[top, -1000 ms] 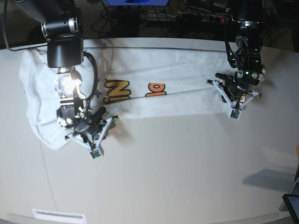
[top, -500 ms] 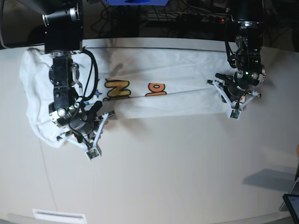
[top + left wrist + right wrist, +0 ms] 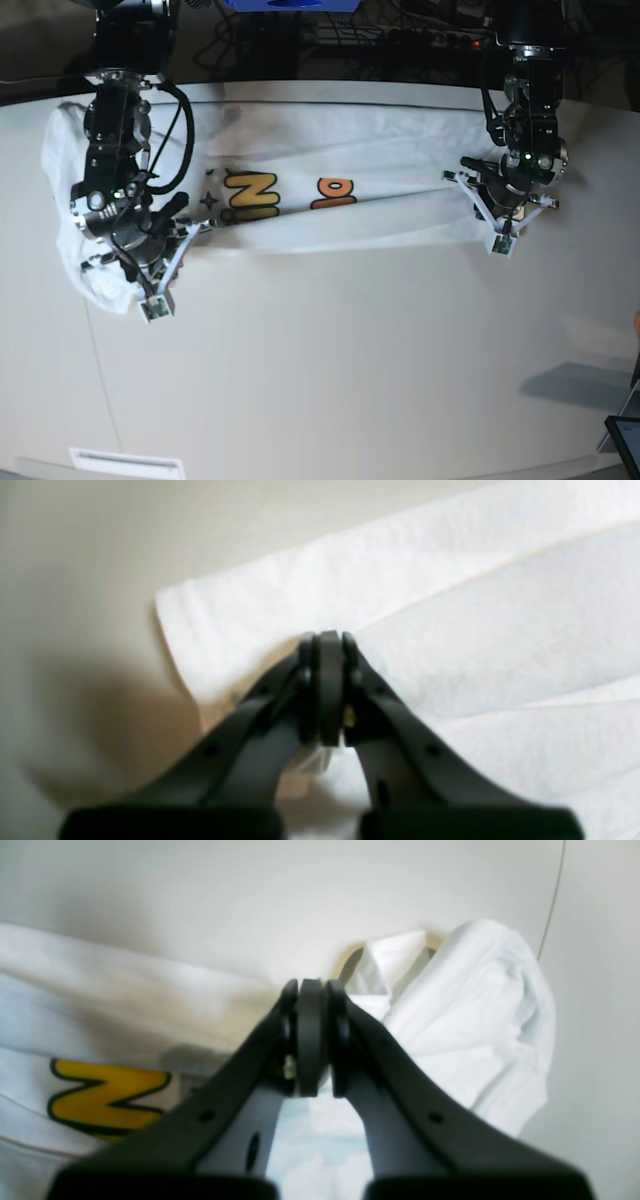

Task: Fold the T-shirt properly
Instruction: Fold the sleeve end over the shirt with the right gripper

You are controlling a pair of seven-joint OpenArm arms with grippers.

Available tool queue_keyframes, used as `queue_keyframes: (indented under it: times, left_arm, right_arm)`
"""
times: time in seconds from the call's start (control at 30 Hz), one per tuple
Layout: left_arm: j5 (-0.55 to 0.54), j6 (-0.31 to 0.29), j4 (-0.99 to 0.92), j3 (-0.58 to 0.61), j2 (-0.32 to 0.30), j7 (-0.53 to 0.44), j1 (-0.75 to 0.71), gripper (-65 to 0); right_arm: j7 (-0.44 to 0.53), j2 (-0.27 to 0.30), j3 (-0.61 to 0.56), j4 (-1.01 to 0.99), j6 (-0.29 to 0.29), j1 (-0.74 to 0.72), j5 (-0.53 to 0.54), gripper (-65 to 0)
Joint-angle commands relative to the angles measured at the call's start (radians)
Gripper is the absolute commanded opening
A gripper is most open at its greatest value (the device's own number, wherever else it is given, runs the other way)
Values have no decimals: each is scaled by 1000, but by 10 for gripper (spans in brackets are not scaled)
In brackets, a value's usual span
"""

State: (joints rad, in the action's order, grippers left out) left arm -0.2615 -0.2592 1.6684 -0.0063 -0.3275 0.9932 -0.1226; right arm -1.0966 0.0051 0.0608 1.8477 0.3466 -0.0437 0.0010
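White cotton stretches across the pale table [image 3: 350, 380]: the T-shirt [image 3: 330, 160] lies in a long band, yellow and orange print showing near its middle. Left gripper [image 3: 322, 645] sits at the band's end, jaws pressed together, shirt fabric directly under and around the tips. Right gripper [image 3: 310, 990] is clenched too, over the bunched opposite end, yellow lettering just beside it. Whether the left one also pinches cloth, I can't tell.

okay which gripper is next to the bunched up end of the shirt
The right gripper, at the base view's left. The T-shirt is crumpled beside it, while the left gripper sits on a flat, squared-off end.
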Motion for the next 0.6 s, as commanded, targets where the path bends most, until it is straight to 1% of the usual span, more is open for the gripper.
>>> queue_keyframes:
  times: [0.0,0.07,0.23,0.33,0.43,0.57]
  left_arm:
    - [3,-1,3,1,-8,20,2,-650]
    - [3,-1,3,1,-8,20,2,-650]
    - [3,-1,2,1,-9,20,2,-650]
    - [3,-1,2,1,-9,20,2,-650]
    - [3,-1,2,2,-9,20,2,-650]
    - [3,-1,2,2,-9,20,2,-650]
  right_arm:
    - [11,0,3,27,-2,0,3,-647]
    - [9,-6,4,39,-5,21,3,-647]
    - [11,-66,44,85,-5,84,3,-647]
    - [13,-86,46,106,-5,118,3,-647]
    - [17,-98,46,111,-7,149,3,-647]
    - [20,-100,47,111,-8,179,3,-647]
